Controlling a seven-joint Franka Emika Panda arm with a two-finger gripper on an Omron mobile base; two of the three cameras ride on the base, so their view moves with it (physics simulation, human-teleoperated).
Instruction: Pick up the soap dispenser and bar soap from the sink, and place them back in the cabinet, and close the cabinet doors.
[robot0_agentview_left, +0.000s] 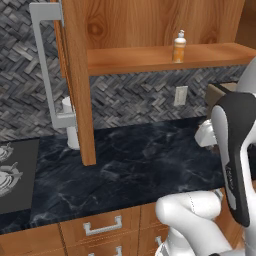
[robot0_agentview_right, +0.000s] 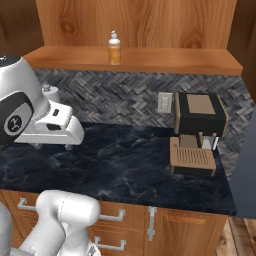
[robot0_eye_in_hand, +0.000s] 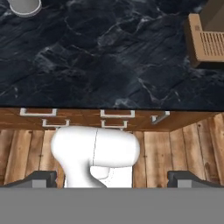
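The soap dispenser (robot0_agentview_left: 179, 46), an orange bottle with a white pump, stands upright on the wooden shelf of the open cabinet (robot0_agentview_left: 150, 59); it also shows in the right base view (robot0_agentview_right: 114, 48). One cabinet door (robot0_agentview_left: 75, 80) hangs open at the left, its silver bar handle (robot0_agentview_left: 45, 65) facing me. My gripper (robot0_eye_in_hand: 116, 180) hovers in front of the black counter (robot0_agentview_right: 125, 160), well below and left of the bottle, pointing down. It is open, with nothing between its fingertips (robot0_eye_in_hand: 43, 178). The bar soap and the sink are out of view.
A tan and black coffee machine (robot0_agentview_right: 197, 135) sits on the counter's right. A white paper-towel roll (robot0_agentview_left: 70, 125) stands behind the open door. The stovetop (robot0_agentview_left: 12, 175) lies at the far left. Drawers with silver handles (robot0_agentview_right: 112, 216) run under the counter.
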